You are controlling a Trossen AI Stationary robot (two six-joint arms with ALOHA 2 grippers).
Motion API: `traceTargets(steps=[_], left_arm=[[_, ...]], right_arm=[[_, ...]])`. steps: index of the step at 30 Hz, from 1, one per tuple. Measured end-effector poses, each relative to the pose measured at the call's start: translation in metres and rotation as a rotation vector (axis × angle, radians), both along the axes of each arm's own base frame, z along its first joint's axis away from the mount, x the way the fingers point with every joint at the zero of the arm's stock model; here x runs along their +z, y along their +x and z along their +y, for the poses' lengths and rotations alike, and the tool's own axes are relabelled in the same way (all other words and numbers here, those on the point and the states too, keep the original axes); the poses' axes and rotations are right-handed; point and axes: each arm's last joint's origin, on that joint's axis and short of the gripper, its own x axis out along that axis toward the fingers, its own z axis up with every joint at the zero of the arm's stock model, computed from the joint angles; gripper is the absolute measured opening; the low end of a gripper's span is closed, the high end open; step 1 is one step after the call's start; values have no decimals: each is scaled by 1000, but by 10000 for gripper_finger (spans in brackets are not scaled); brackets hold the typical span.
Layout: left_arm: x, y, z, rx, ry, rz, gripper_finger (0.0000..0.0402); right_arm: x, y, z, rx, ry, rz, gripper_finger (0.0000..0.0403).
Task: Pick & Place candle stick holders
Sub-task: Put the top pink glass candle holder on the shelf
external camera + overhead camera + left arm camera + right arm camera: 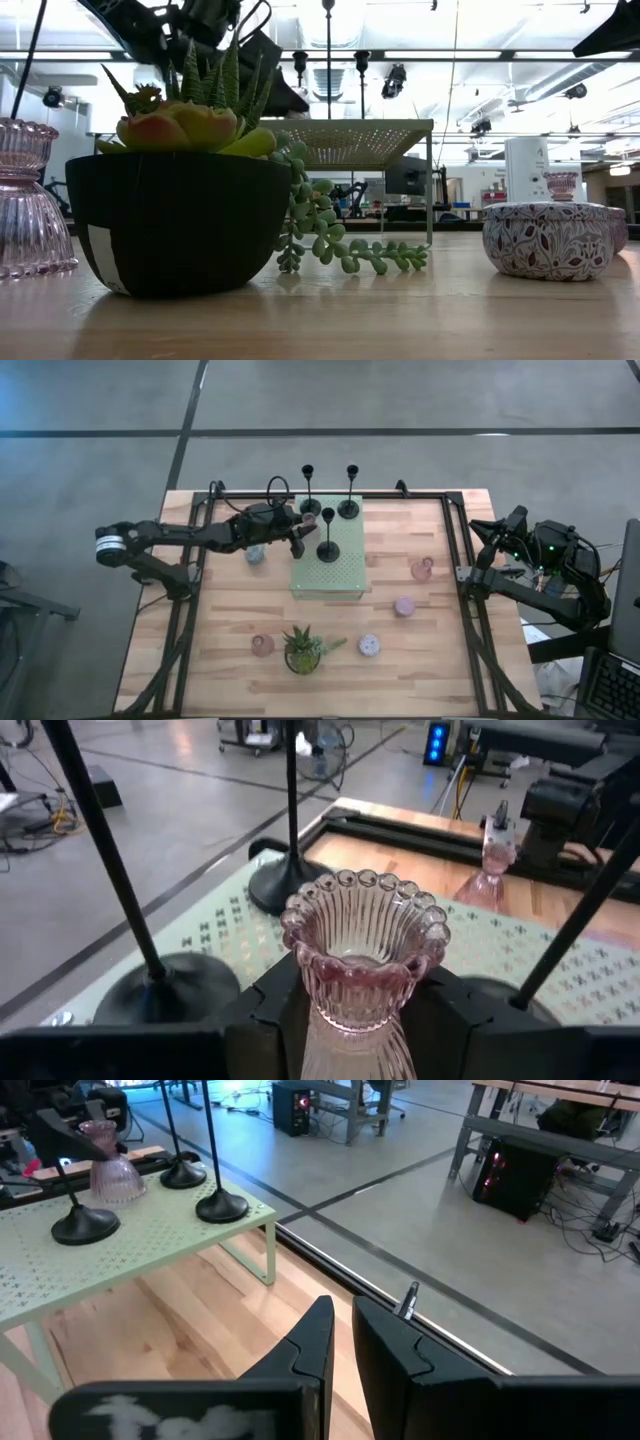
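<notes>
I have the left gripper (350, 1020) clamped on a pink glass holder (362, 945), carrying it above the green stand (345, 565) among three black stems; next, lower onto bare shelf; right gripper (342, 1342) waits closed.

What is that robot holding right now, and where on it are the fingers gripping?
The left gripper holds a pink ribbed glass candle holder by its narrow stem, just under the cup, over the green rack. The right gripper holds nothing.

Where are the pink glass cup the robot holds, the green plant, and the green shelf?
pink glass cup (365, 945): left wrist view, its ribbed bowl.
green plant (303, 645): high view, its leaves.
green shelf (345, 568): high view, bare top.
</notes>
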Motion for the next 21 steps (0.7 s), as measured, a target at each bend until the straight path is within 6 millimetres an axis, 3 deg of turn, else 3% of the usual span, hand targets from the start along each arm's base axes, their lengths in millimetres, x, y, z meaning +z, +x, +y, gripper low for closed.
traceTargets(steps=[21], left_arm=[[6,3,3,-2,126,-47,128]], right_arm=[[0,0,0,0,0,0,34]])
